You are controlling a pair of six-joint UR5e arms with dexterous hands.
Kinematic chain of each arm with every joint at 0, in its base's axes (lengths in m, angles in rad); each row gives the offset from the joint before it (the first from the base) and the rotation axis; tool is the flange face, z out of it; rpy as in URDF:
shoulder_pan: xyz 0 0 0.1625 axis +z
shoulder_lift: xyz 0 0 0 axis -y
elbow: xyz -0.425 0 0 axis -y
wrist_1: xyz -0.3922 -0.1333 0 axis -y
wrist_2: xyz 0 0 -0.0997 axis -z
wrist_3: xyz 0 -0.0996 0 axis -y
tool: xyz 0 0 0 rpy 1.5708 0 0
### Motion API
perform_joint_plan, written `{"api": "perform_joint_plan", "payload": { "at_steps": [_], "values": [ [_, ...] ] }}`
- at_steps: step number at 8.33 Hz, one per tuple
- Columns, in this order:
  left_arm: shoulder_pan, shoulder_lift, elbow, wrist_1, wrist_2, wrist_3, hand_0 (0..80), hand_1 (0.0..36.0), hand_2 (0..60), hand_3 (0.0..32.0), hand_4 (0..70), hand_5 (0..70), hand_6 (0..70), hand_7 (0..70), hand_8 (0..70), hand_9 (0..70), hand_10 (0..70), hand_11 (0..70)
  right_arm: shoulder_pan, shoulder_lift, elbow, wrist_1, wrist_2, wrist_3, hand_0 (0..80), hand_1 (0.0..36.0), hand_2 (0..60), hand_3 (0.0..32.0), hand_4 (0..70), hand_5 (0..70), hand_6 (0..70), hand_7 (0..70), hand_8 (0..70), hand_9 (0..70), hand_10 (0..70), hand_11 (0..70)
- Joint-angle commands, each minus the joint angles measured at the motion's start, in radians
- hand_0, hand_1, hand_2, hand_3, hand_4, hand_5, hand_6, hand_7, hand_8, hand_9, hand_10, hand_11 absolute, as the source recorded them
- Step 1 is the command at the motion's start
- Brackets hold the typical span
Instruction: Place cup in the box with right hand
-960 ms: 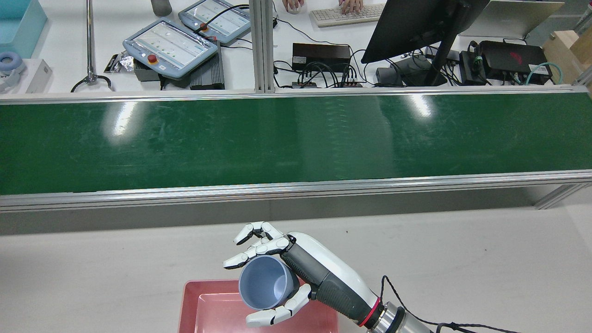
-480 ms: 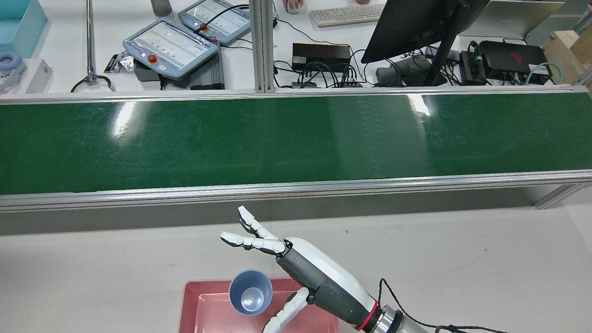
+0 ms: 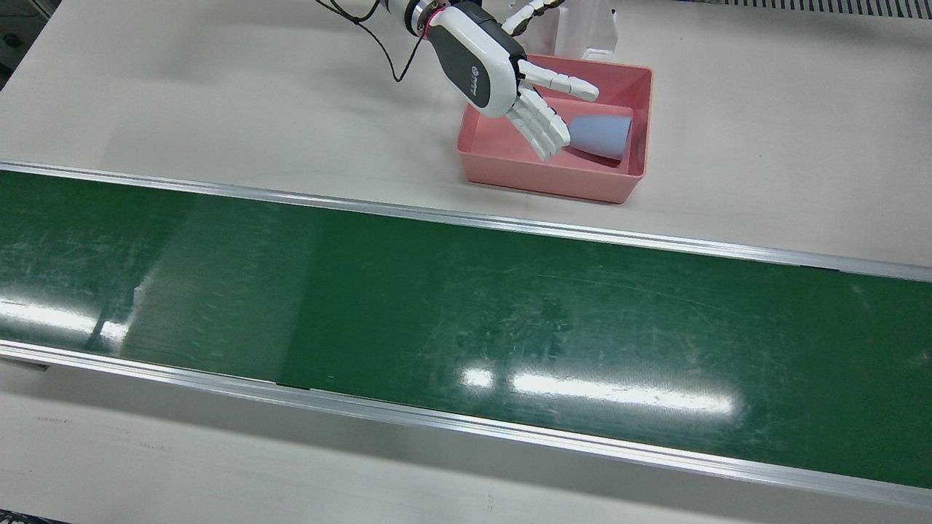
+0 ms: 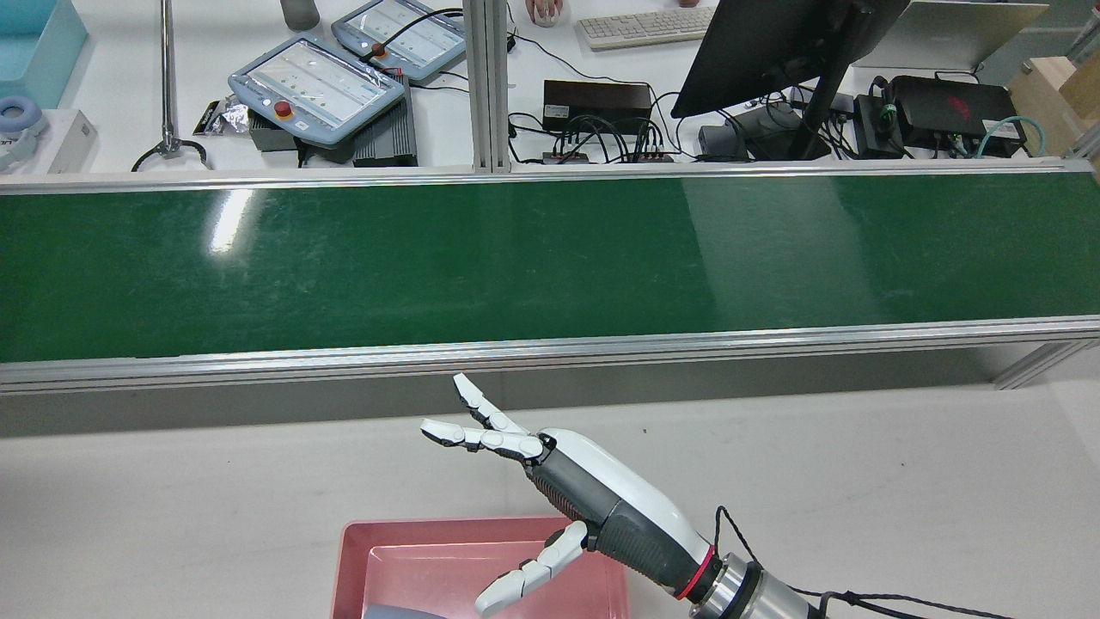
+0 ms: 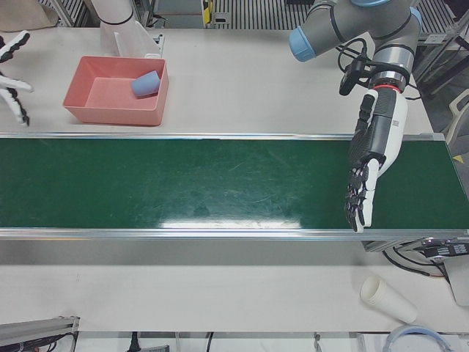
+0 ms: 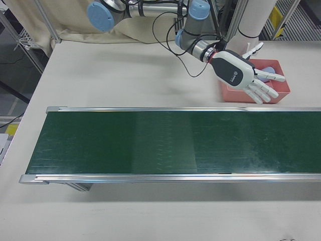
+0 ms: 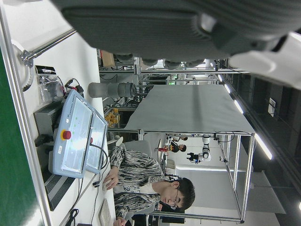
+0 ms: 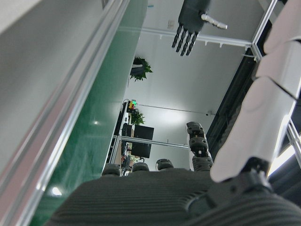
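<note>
Release looks done: cup lies on its side inside the pink box near the table's robot-side edge, right hand spread wide and empty above it, so the next move is probably just a clean withdrawal.

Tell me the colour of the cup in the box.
Pale blue-grey; the cup shows best in the front view.

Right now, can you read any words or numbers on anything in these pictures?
None can be read.
White and grey right robot hand: a small round logo on its back, too small to read.
Two grey touch-screen control tablets: screens too blurred to read.
Pink plastic box and blue-grey cup: no markings show.
</note>
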Motion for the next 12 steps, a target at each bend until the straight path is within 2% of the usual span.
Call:
{"api": "perform_joint_plan", "payload": {
  "at_steps": [1,2,3,4,5,6,7,8,11,12],
  "values": [
    [0.001,0.000,0.001,0.000,0.000,0.000,0.0,0.0,0.0,0.0,0.0,0.0,0.0,0.0,0.0,0.0,0.0,0.0,0.378,-0.085,-0.065,-0.058,-0.180,0.239,45.7,11.9,3.0,4.8,0.0,3.5,1.3,5.8,0.0,0.0,0.2,1.7],
    [0.001,0.000,0.001,-0.001,0.000,0.000,0.0,0.0,0.0,0.0,0.0,0.0,0.0,0.0,0.0,0.0,0.0,0.0,0.491,-0.103,-0.145,-0.050,-0.234,0.313,45.2,11.4,3.1,1.8,0.0,3.4,1.5,4.8,0.0,0.0,1.0,2.9],
    [0.000,0.000,0.001,0.000,0.000,0.000,0.0,0.0,0.0,0.0,0.0,0.0,0.0,0.0,0.0,0.0,0.0,0.0,0.611,-0.107,-0.220,-0.032,-0.319,0.324,43.4,10.3,1.8,0.0,0.0,3.3,2.2,3.4,0.0,0.2,1.3,3.1],
    [0.001,0.000,0.001,-0.001,0.000,0.000,0.0,0.0,0.0,0.0,0.0,0.0,0.0,0.0,0.0,0.0,0.0,0.0,0.715,-0.110,-0.319,0.060,-0.387,0.350,42.3,9.2,0.7,0.0,0.0,3.2,2.5,4.4,0.1,0.8,1.4,3.2],
    [0.000,0.000,0.001,-0.001,0.000,0.000,0.0,0.0,0.0,0.0,0.0,0.0,0.0,0.0,0.0,0.0,0.0,0.0,0.800,-0.136,-0.439,0.180,-0.427,0.417,41.7,8.8,0.8,0.0,0.0,3.0,2.7,5.7,0.0,1.0,1.7,3.6],
    [0.000,0.000,0.001,0.000,0.000,0.000,0.0,0.0,0.0,0.0,0.0,0.0,0.0,0.0,0.0,0.0,0.0,0.0,0.869,-0.173,-0.525,0.276,-0.431,0.462,41.1,8.5,1.3,0.0,0.0,2.9,2.9,6.9,0.3,1.4,1.8,3.6],
    [0.000,0.000,0.001,-0.001,0.000,0.000,0.0,0.0,0.0,0.0,0.0,0.0,0.0,0.0,0.0,0.0,0.0,0.0,0.947,-0.214,-0.582,0.333,-0.431,0.462,40.3,7.9,1.4,0.0,0.0,2.6,3.2,8.5,0.8,2.2,1.8,3.6],
    [0.000,0.000,0.001,-0.001,0.000,0.000,0.0,0.0,0.0,0.0,0.0,0.0,0.0,0.0,0.0,0.0,0.0,0.0,1.033,-0.231,-0.637,0.364,-0.434,0.455,38.7,6.8,1.3,0.0,0.0,2.4,3.3,9.3,1.1,2.9,1.9,3.6],
    [0.000,0.000,0.001,-0.001,0.000,0.000,0.0,0.0,0.0,0.0,0.0,0.0,0.0,0.0,0.0,0.0,0.0,0.0,1.144,-0.241,-0.643,0.380,-0.472,0.452,40.4,7.9,1.7,0.0,0.0,2.6,3.8,11.7,0.9,3.4,2.2,4.2],
    [0.000,0.000,0.001,-0.001,0.002,0.000,0.0,0.0,0.0,0.0,0.0,0.0,0.0,0.0,0.0,0.0,0.0,0.0,1.155,-0.259,-0.641,0.378,-0.471,0.455,39.0,6.8,0.8,0.0,0.0,2.4,3.6,11.2,1.4,3.2,1.1,2.4]
  ]
}}
